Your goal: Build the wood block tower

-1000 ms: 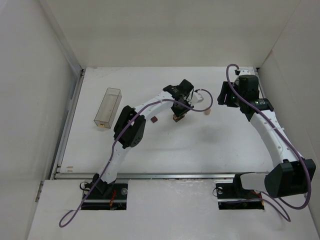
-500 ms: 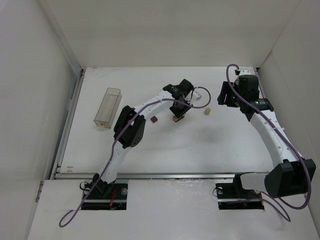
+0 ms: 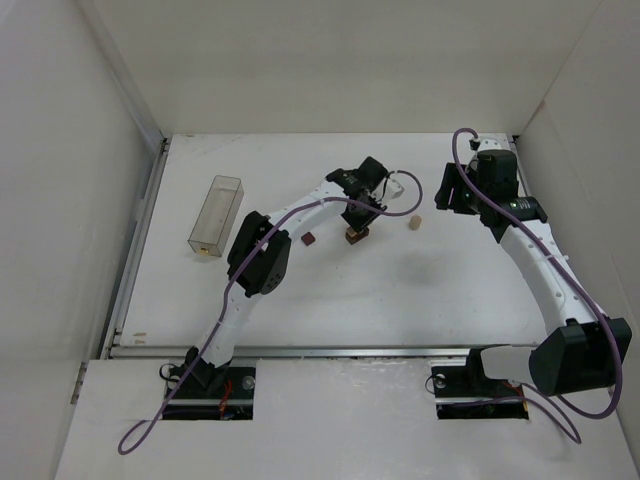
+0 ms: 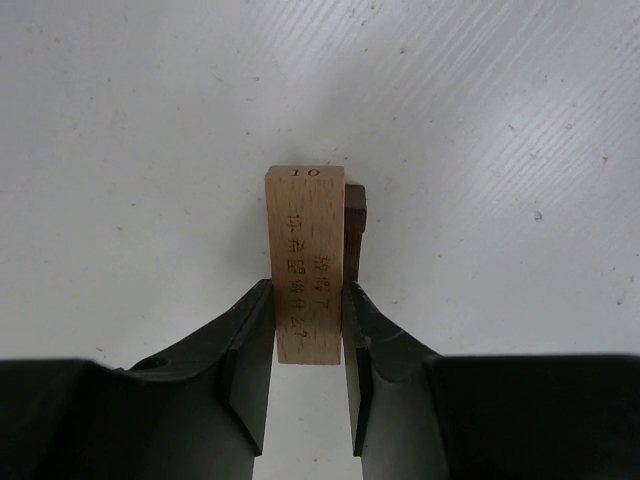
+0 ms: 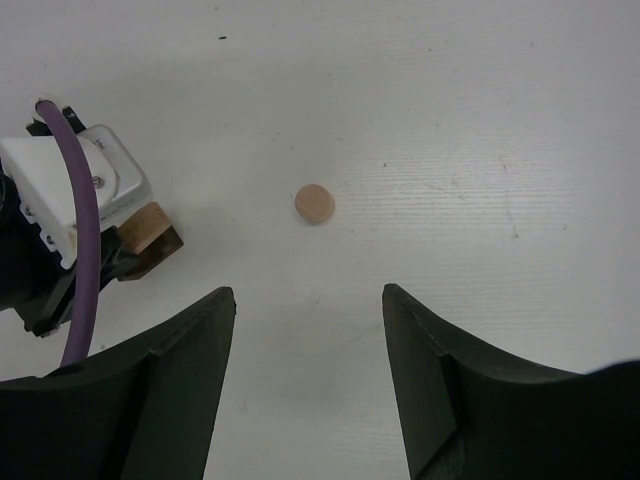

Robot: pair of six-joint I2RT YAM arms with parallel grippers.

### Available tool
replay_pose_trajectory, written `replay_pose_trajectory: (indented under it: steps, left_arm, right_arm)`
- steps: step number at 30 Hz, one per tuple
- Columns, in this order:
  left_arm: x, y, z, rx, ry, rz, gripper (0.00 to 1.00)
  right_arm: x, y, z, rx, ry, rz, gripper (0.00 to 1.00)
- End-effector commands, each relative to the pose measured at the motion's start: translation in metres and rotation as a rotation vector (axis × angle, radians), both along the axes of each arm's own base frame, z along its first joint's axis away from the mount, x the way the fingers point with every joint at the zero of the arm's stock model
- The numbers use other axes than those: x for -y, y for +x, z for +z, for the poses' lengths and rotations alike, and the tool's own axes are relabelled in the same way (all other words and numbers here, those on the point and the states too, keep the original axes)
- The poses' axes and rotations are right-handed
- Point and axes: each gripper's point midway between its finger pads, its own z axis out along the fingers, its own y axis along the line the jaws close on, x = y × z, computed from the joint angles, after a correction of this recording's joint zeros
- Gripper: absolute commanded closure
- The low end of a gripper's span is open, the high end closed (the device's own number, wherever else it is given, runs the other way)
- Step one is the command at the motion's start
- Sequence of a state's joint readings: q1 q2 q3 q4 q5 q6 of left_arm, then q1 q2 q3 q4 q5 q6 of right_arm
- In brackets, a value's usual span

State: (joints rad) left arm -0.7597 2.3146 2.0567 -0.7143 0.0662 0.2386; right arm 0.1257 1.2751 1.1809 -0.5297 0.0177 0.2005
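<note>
the top camera hangs high above and behind the arms, looking steeply down on the whole table (image 3: 400,300), bases at 6 o'clock and everything small. the left wrist camera rides just behind the left gripper (image 4: 307,288), very near, so the tan slab (image 4: 305,265) fills its centre, while the top view shows it as a speck. the right wrist camera looks down from farther off past the right gripper (image 5: 308,292) at 6 o'clock, sharing the pale cylinder (image 5: 314,203) with the top view and catching the left gripper at 9 o'clock.
</note>
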Motion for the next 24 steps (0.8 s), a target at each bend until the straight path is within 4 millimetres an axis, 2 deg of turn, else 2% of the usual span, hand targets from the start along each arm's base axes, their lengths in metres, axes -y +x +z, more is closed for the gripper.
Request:
replay_pose_trajectory:
  steps: [1, 10, 24]
  left_arm:
    - [-0.003, 0.003, 0.003, 0.025, 0.008, -0.008, 0.99]
    - [0.001, -0.010, 0.001, -0.036, -0.016, -0.027, 0.99]
    - [-0.008, -0.012, -0.009, -0.058, 0.005, -0.017, 0.99]
  right_arm:
    - [-0.002, 0.007, 0.016, 0.071, -0.003, 0.014, 0.34]
    - [-0.002, 0.007, 0.016, 0.071, -0.003, 0.014, 0.34]
    - [0.000, 0.007, 0.016, 0.071, -0.008, 0.007, 0.34]
